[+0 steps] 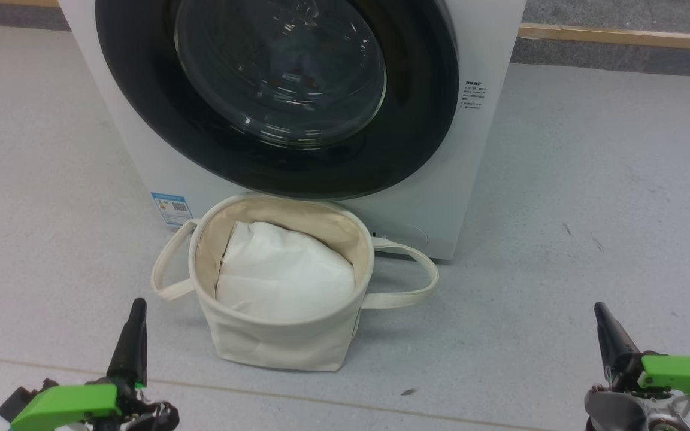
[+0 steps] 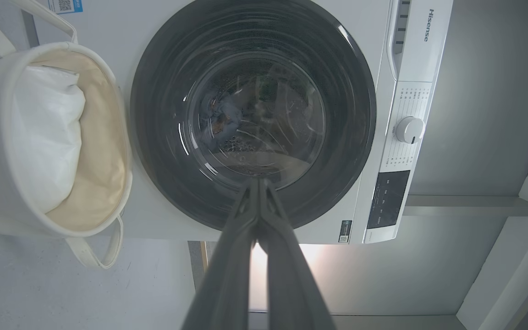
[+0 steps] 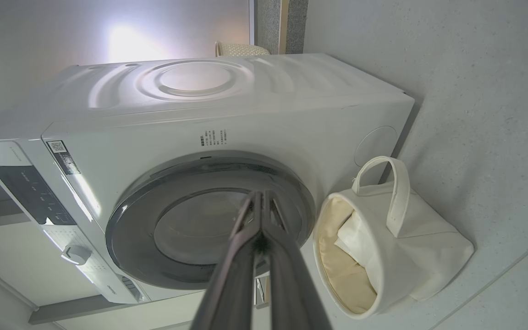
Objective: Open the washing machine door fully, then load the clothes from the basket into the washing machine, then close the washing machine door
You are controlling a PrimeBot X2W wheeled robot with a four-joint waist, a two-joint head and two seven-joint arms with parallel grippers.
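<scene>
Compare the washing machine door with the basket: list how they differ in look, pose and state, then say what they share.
1. The washing machine door is glossy black with clear glass; the basket is soft cream canvas.
2. The door stands upright, shut against the washing machine; the basket sits on the floor, open-topped.
Shared: both are round.

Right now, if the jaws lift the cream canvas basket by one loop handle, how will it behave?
The basket is probably soft and light: its canvas walls are creased and its handles droop. Lifted by one handle, it would likely tilt and fold, and the loose white padding could slide out.
</scene>
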